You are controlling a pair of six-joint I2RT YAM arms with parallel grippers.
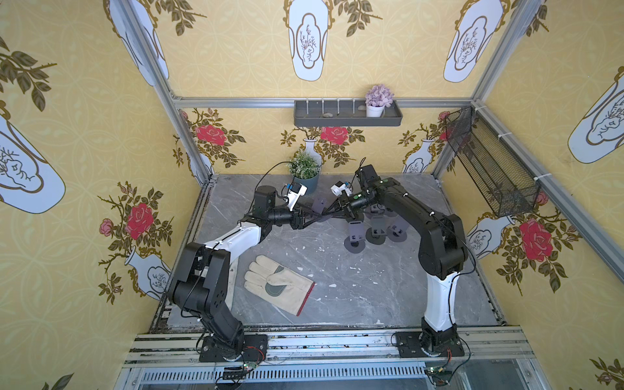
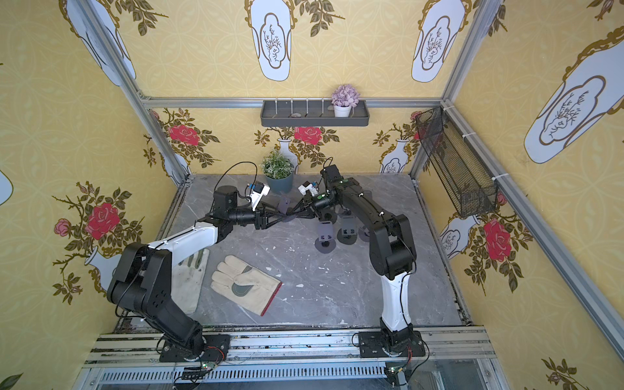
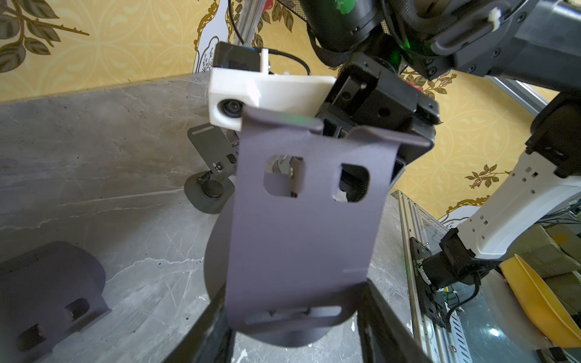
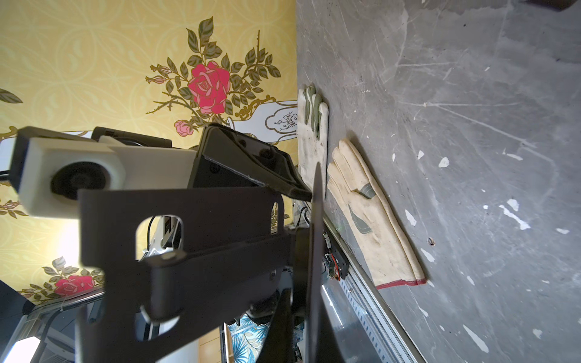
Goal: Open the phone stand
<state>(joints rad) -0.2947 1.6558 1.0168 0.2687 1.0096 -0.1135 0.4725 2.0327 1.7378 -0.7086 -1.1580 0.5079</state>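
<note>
Phone stand (image 3: 301, 226) aloft, work glove (image 1: 278, 283), other stands (image 1: 355, 233) nearby

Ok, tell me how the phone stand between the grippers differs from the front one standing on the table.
The held phone stand is lifted off the table, between the left gripper and right gripper; the front table stand sits on its round base, untouched. The held phone stand hangs alone; the front table stand has similar stands close behind it. Both are dark grey, with a two-cutout plate and a round base.
</note>
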